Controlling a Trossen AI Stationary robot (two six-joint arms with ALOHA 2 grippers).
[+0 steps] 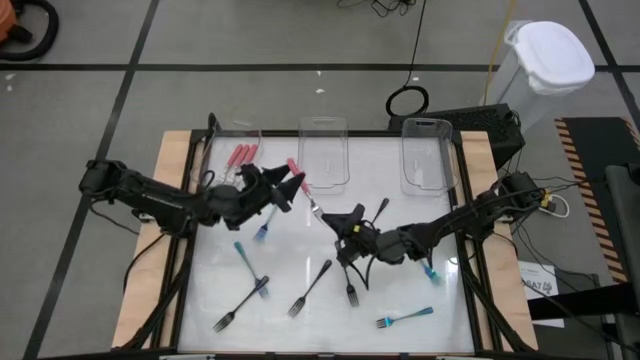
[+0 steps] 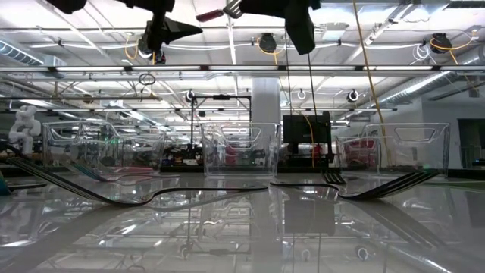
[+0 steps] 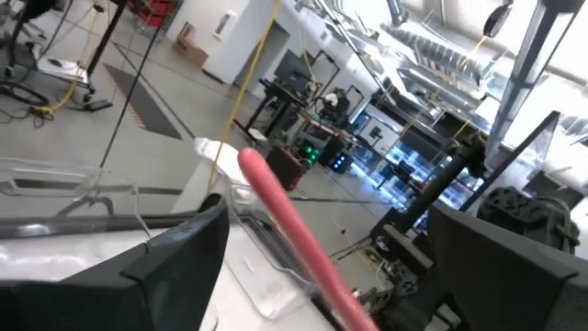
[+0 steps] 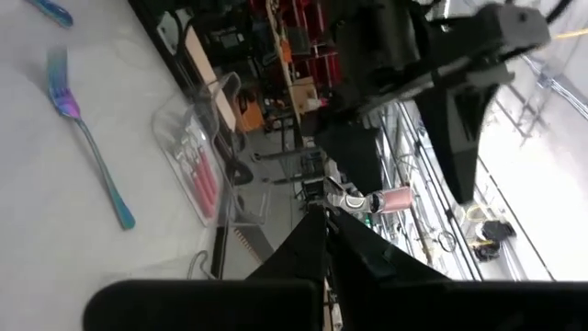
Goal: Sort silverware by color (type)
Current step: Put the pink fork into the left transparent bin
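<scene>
left gripper: raised above the desk near the left and middle trays, jaws spread wide, with the red fork's handle lying between them; nothing shows them pressing on it.
right gripper: raised near the desk's middle, jaws closed tight on the tine end of the red fork.
red fork: in the air between the two grippers, pink-red handle pointing toward the left gripper.
left tray: clear, at the far edge, holding several red forks.
middle tray: clear, nothing seen in it.
right tray: clear, nothing seen in it.
black forks: several lying on the near half of the desk.
blue forks: scattered on the desk, one near the front right, one just beside the left gripper.
</scene>
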